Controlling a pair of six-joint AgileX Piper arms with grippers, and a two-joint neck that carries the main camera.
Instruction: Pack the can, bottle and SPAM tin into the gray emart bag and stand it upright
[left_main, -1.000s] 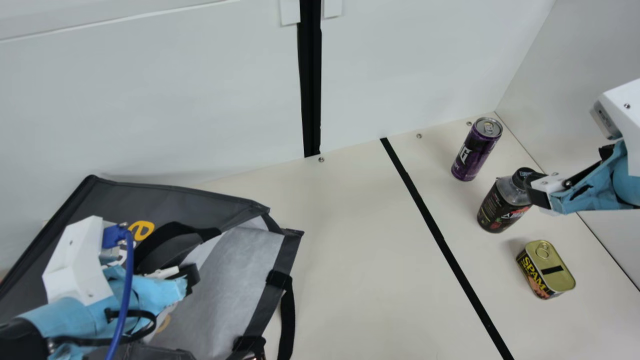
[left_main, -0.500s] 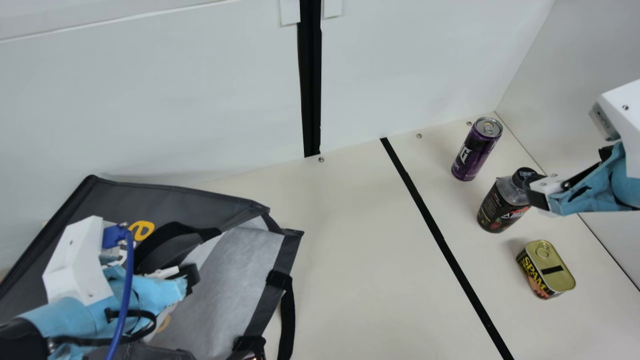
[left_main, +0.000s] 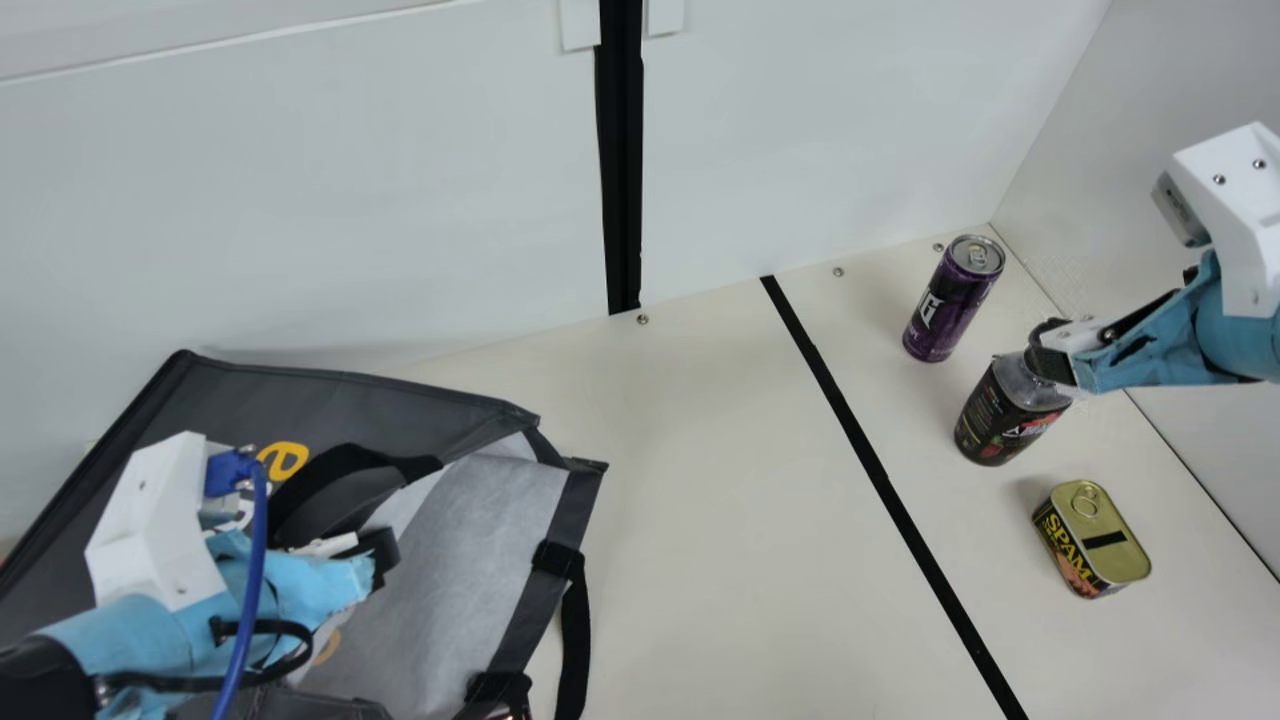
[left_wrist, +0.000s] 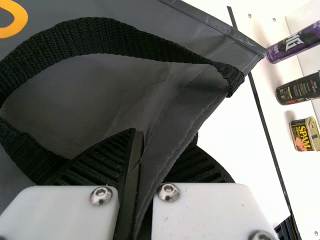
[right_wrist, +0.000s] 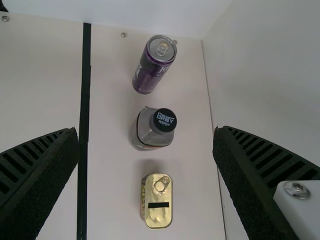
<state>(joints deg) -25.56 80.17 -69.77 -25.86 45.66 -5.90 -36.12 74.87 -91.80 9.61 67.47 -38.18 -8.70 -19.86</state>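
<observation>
Your left gripper (left_main: 385, 555) is over the gray emart bag (left_main: 390, 385) in the main view, beside a black handle (left_main: 305, 490), with the pale lining (left_main: 480, 560) showing at the bag's mouth. On that view's other side, your right gripper (left_main: 1050, 355) is above the dark-labelled bottle (left_main: 1005, 415) and still short of it, though overlapping it from this angle. The bottle stands upright between the purple can (left_main: 950, 305), also upright, and the SPAM tin (left_main: 1095, 545), which sits lid up, all three past the black tape line (left_main: 880, 480) from the bag. In the left wrist view, your left gripper (left_wrist: 150, 150) is closed on an edge of the bag, gray fabric pinched between its ribbed fingers (left_wrist: 100, 162). In the right wrist view, your right gripper (right_wrist: 146, 131) is spread wide and holds nothing, with the capped bottle just ahead, lined up with the gap between its fingers.
</observation>
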